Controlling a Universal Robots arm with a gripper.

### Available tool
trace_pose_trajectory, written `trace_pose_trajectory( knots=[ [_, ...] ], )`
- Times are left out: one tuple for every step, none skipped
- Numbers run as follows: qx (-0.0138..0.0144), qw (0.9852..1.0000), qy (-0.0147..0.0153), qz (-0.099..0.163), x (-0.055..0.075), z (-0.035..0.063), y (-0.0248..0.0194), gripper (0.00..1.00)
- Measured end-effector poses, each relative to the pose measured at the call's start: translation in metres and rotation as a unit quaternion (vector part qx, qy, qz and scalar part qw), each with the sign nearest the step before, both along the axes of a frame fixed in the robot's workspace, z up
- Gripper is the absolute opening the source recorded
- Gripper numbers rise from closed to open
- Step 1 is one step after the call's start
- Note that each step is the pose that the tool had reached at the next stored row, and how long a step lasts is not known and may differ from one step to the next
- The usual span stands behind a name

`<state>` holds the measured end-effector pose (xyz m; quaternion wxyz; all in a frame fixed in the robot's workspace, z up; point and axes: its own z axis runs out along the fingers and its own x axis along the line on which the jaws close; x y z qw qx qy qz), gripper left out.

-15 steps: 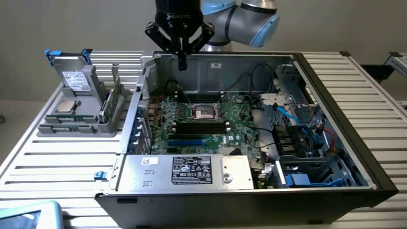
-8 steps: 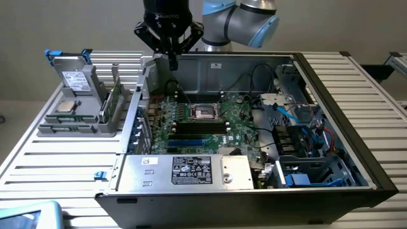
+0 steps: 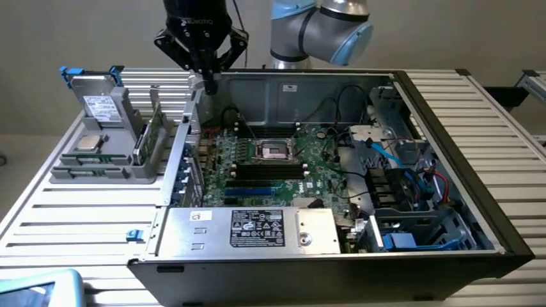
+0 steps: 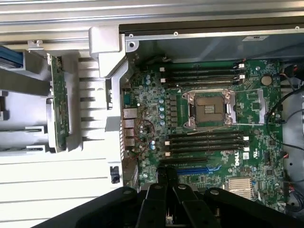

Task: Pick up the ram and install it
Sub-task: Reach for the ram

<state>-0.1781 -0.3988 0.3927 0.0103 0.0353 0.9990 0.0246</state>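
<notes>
**Op 1:** Case (image 3: 298,281) sat nearest you, open on top. What was inside?

**Op 2:** You had the motherboard (image 3: 320,169) in plain sight, with black slots (image 3: 270,170) by the socket.

**Op 1:** And the ram (image 3: 152,137)?

**Op 2:** It stood on edge in the grey rack (image 3: 94,173) beside the case, untouched. Your gripper (image 3: 208,84) hung over the case's back corner, its fingers pinched together on nothing.

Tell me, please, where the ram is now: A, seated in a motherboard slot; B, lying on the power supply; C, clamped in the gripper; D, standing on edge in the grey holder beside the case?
D: the ram stands on edge in the grey holder, and the shut gripper holds nothing.
</notes>
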Motion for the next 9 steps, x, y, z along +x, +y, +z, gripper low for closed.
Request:
trace_pose_trajectory(
  knots=[
    [0.0, 1.0, 0.0, 0.0, -0.005, 0.0, 0.0, 0.11],
    [0.0, 1.0, 0.0, 0.0, -0.009, 0.0, 0.0, 0.11],
    [0.0, 1.0, 0.0, 0.0, -0.014, 0.0, 0.0, 0.11],
    [0.0, 1.0, 0.0, 0.0, -0.018, 0.0, 0.0, 0.11],
    [0.0, 1.0, 0.0, 0.0, -0.022, 0.0, 0.0, 0.11],
    [0.0, 1.0, 0.0, 0.0, -0.027, 0.0, 0.0, 0.11],
    [0.0, 1.0, 0.0, 0.0, -0.031, 0.0, 0.0, 0.11],
    [0.0, 1.0, 0.0, 0.0, -0.035, 0.0, 0.0, 0.11],
    [0.0, 1.0, 0.0, 0.0, -0.04, 0.0, 0.0, 0.11]
  ],
)
